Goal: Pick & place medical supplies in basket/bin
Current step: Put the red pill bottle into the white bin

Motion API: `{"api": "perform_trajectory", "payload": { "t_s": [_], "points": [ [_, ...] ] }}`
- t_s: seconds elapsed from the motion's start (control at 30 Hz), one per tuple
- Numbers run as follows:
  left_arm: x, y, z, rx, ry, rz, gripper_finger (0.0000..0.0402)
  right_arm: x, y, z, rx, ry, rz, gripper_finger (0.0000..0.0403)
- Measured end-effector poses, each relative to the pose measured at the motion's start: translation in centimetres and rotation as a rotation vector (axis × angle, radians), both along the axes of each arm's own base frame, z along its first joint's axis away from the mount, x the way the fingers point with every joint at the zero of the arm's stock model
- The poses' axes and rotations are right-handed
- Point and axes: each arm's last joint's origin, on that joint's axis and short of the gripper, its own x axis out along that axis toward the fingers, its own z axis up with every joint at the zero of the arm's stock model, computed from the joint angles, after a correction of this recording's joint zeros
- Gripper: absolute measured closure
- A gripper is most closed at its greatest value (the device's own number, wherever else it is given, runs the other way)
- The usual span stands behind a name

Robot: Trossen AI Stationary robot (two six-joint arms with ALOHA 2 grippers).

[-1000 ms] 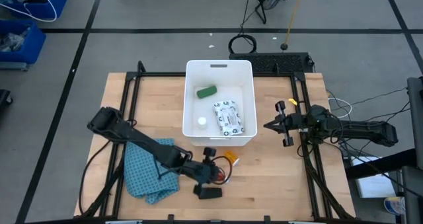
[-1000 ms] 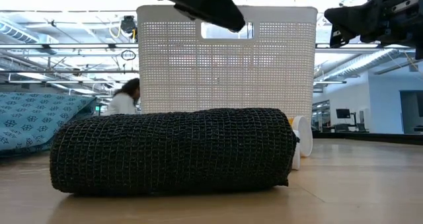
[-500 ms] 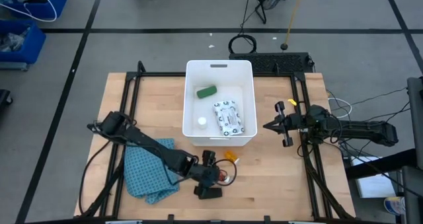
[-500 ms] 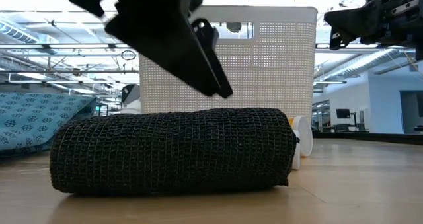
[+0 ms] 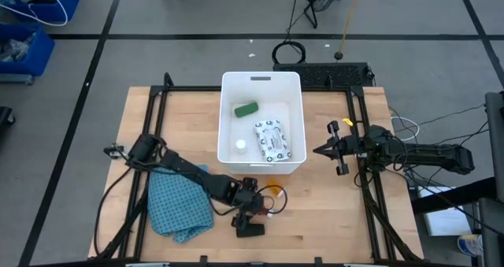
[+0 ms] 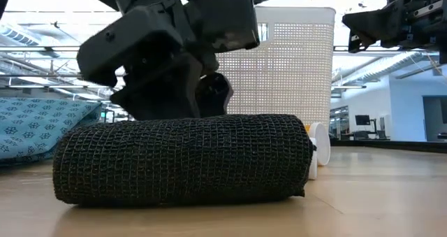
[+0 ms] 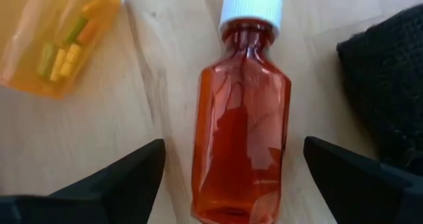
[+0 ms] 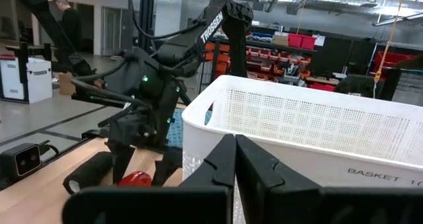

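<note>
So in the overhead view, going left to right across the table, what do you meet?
Blue checked cloth → left end effector, fingers open over the bottles near the black oblong roll → white rectangular plastic basket → right end effector, shut, waiting beside the basket.
</note>
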Motion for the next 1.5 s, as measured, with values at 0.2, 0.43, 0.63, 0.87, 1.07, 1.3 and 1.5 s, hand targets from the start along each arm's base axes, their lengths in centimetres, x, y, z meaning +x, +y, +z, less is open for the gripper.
{"api": "perform_trajectory", "payload": {
  "t_s": [0.2,0.43,0.63,0.87,1.07,1.3,1.5],
  "points": [
    [0.0,0.1,0.3,-0.024,0.0,-0.013,0.0106,0.0,0.0,0.0,-0.001,0.001,0.0,0.0403],
    [-0.2,0.0,1.7,-0.074,-0.01,-0.04,0.0242,0.0,0.0,0.0,-0.001,0.001,0.0,0.0403],
    [-1.1,0.3,5.2,-0.08,-0.077,-0.064,0.0264,0.0,0.0,0.0,-0.001,0.002,0.0,0.0403],
    [-4.1,0.2,12.3,-0.019,-0.264,-0.11,0.0232,0.0,0.0,0.0,-0.001,0.003,0.0,0.0403],
    [-8.8,1.9,19.2,0.107,-0.438,-0.104,0.0252,0.0,0.0,0.0,-0.001,0.003,0.0,0.0403],
    [-14.0,6.2,22.4,0.2,-0.666,-0.044,0.0253,0.0,0.0,0.0,0.002,0.003,0.0,0.0403],
    [-18.4,9.6,19.7,0.196,-0.872,0.047,0.0238,0.0,0.0,-0.1,-0.013,0.009,-0.002,0.0403]
  ]
}}
